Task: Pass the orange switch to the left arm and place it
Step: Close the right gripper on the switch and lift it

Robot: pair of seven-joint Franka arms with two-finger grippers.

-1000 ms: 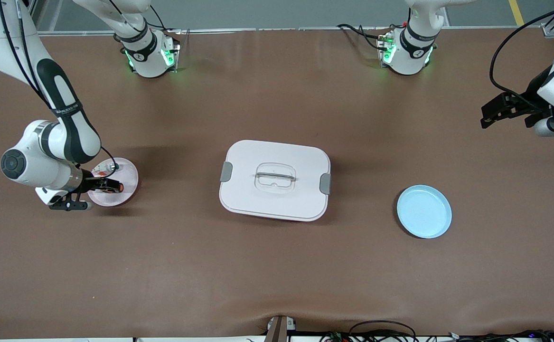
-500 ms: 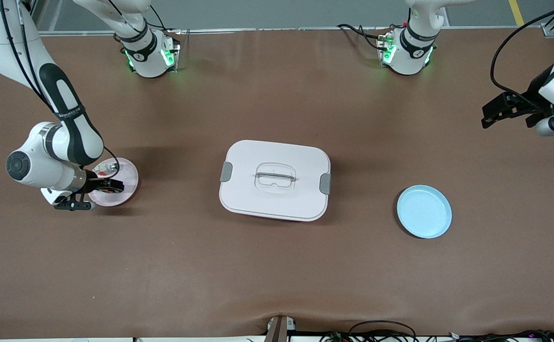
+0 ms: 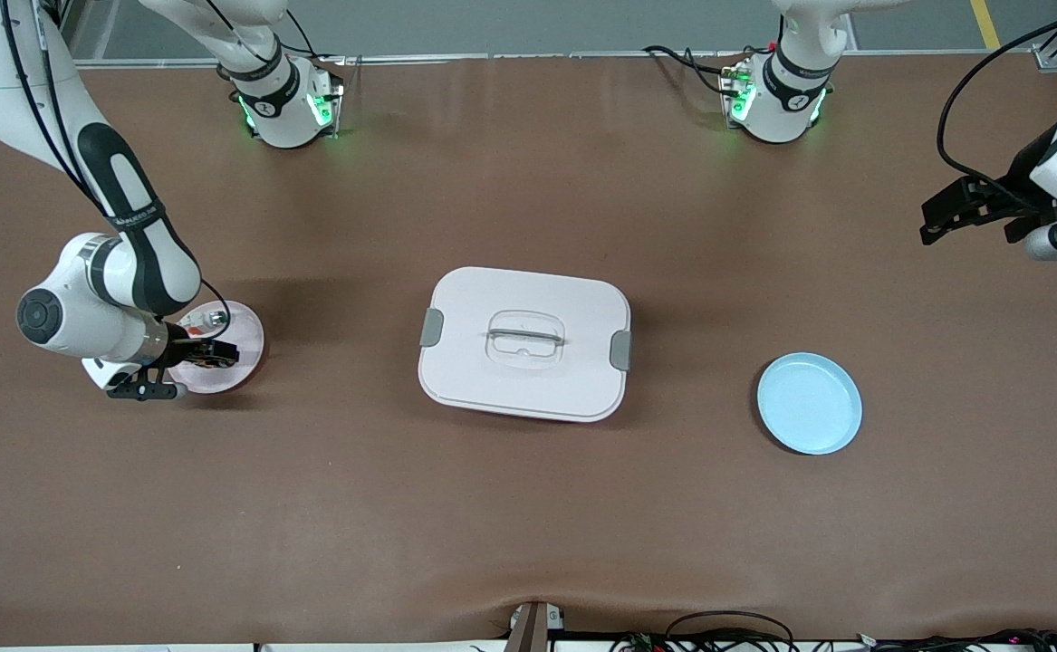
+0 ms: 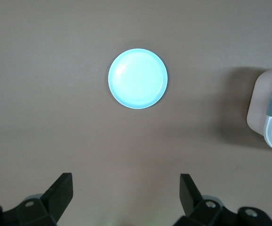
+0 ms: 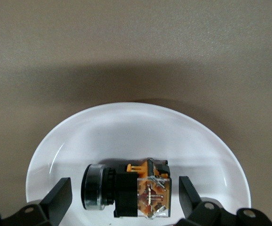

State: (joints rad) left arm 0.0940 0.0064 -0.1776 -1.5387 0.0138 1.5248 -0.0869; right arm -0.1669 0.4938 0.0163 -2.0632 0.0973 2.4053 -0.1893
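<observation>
Showing the pick-up step of the transfer: the right pincer is lowered over the pale plate at the right arm's end of the surface, with its fingers spread wide on either side of the orange switch. The switch is seen lying on its side in the plate, between the two fingers and gripped by neither; whether a finger touches it cannot be told. The grasp is therefore judged not yet made.

The next move is judged to call for a closing of the fingers on the black body of the switch, followed by a lift clear of the plate rim. A high path is then called for, since the box stands closed in the middle of the surface, between the two plates, and is to be avoided. A hand-over to the other arm is implied by the task.

The left pincer is held in waiting above the left arm's end of the surface, its fingers wide apart and nothing between them.

Containers:
- **Pale plate:** the switch is held in it, and a small silver-and-white part lies farther from the front camera.
- **Blue plate:** nothing is seen in it; it is judged to be the destination.
- **Box:** its lid is on and its contents are hidden.
</observation>
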